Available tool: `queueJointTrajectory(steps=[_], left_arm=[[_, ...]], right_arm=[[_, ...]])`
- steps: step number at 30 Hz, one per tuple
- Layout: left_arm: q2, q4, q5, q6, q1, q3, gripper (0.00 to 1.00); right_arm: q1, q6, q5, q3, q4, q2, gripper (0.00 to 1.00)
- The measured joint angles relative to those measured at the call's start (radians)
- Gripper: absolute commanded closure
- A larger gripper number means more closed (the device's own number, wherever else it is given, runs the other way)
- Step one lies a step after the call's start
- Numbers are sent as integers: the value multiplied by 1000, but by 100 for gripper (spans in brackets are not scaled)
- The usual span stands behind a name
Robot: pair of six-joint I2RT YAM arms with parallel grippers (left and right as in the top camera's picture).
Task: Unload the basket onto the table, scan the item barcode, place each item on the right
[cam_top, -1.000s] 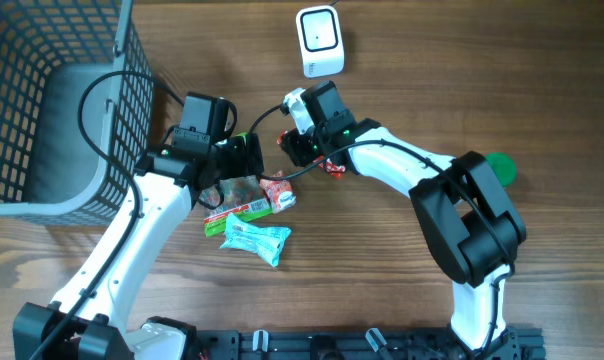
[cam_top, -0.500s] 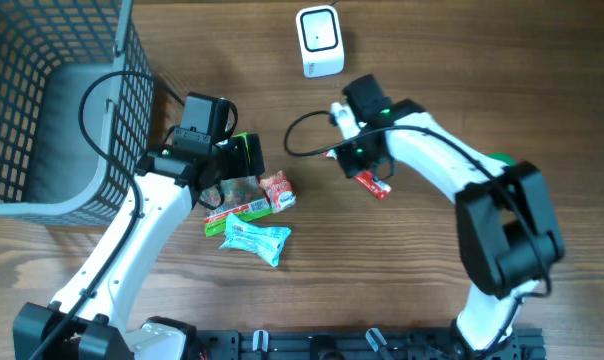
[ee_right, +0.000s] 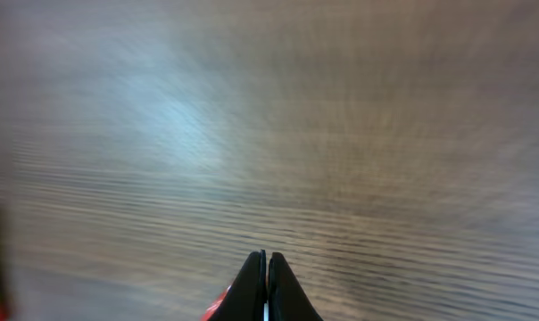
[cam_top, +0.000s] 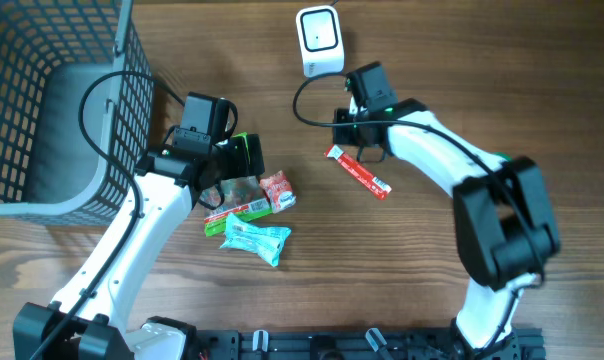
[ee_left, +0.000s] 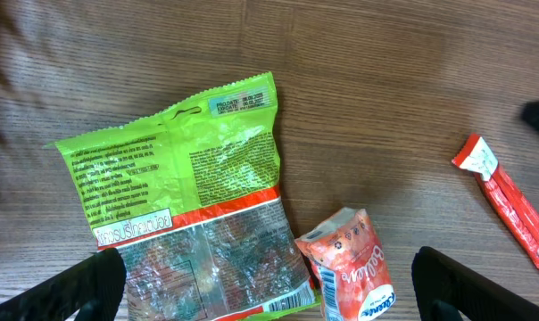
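Overhead: right tool (cam_top: pixel 370 150) pinched shut at red stick (cam_top: pixel 359 172), near scanner (cam_top: pixel 319 40) by bench (cam_top: pixel 452 60) far edge; left tool (ee_left: pixel 269 281) wide over green packet (ee_left: pixel 180 196).

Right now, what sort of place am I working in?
Most likely a mock shop checkout set up on a wooden table. A white barcode scanner stands on it, a wire basket sits to one side, and packaged snacks lie loose on the wood.
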Motion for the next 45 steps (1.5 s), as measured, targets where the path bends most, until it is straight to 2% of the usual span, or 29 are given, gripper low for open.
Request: queueJointTrajectory(steps=[6, 10, 15, 17, 18, 19, 20, 24, 26, 29, 31, 35, 40, 45], left_arm=[[0, 0, 0, 0, 0, 0, 0], [0, 0, 0, 0, 0, 0, 0], [0, -1, 0, 0, 1, 0, 0], [0, 0, 0, 0, 1, 0, 0], [0, 0, 0, 0, 1, 0, 0], [0, 0, 0, 0, 1, 0, 0], [0, 0, 0, 0, 1, 0, 0], [0, 0, 0, 0, 1, 0, 0], [0, 0, 0, 0, 1, 0, 0], [0, 0, 0, 0, 1, 0, 0], [0, 0, 0, 0, 1, 0, 0], [0, 0, 0, 0, 1, 0, 0], [0, 2, 0, 0, 1, 0, 0], [0, 2, 0, 0, 1, 0, 0]], right_arm=[[66, 44, -24, 5, -36, 57, 96], [140, 73, -68, 23, -198, 48, 91], [192, 39, -70, 33, -435, 38, 90], [193, 8, -68, 32, -528, 38, 81], [193, -13, -67, 30, -570, 38, 82], [193, -34, -64, 26, -613, 39, 94], [193, -72, -65, 18, -668, 46, 95], [166, -170, -129, 14, -649, 36, 95], [139, -183, -156, 13, -617, -40, 90], [70, -114, -92, 16, -664, -243, 95], [31, -74, -36, 17, -702, -305, 96], [21, 17, 18, -68, -619, -309, 96], [21, 362, 30, -301, -459, -306, 96], [22, 546, 35, -415, -298, -304, 96]])
